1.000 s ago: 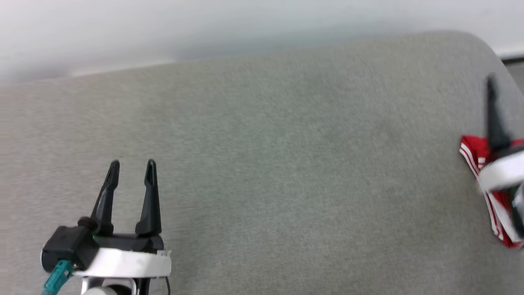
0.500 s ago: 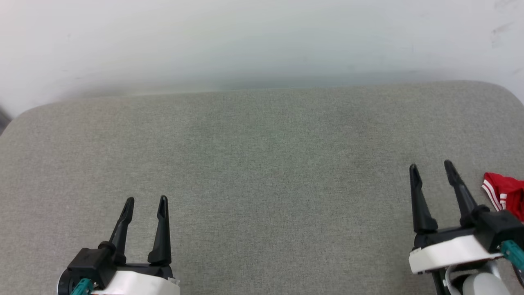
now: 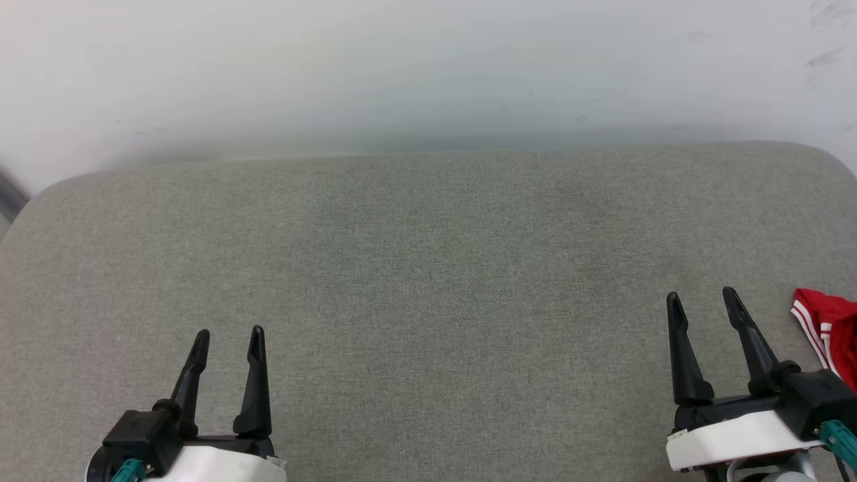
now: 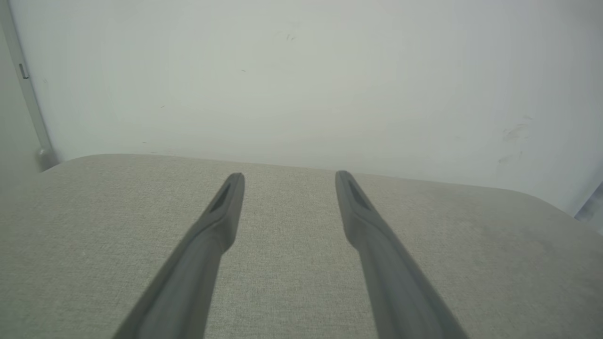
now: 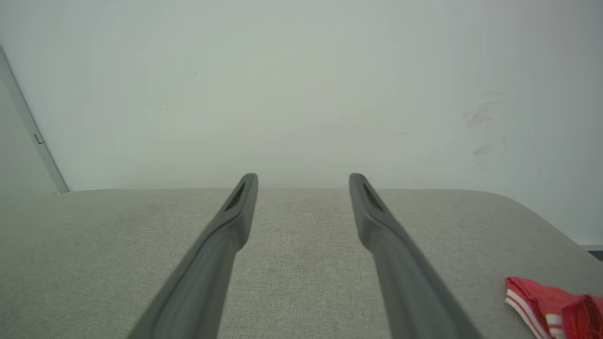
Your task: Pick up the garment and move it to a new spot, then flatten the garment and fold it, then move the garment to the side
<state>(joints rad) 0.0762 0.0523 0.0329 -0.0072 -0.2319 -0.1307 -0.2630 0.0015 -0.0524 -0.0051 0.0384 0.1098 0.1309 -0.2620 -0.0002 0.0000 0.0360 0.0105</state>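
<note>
Finding: no text, label, brand, number or sign can be read in any view. The part of the garment (image 3: 832, 323) that shows at the right edge of the grey surface is red cloth with white stripes, and no characters can be read on it.
</note>
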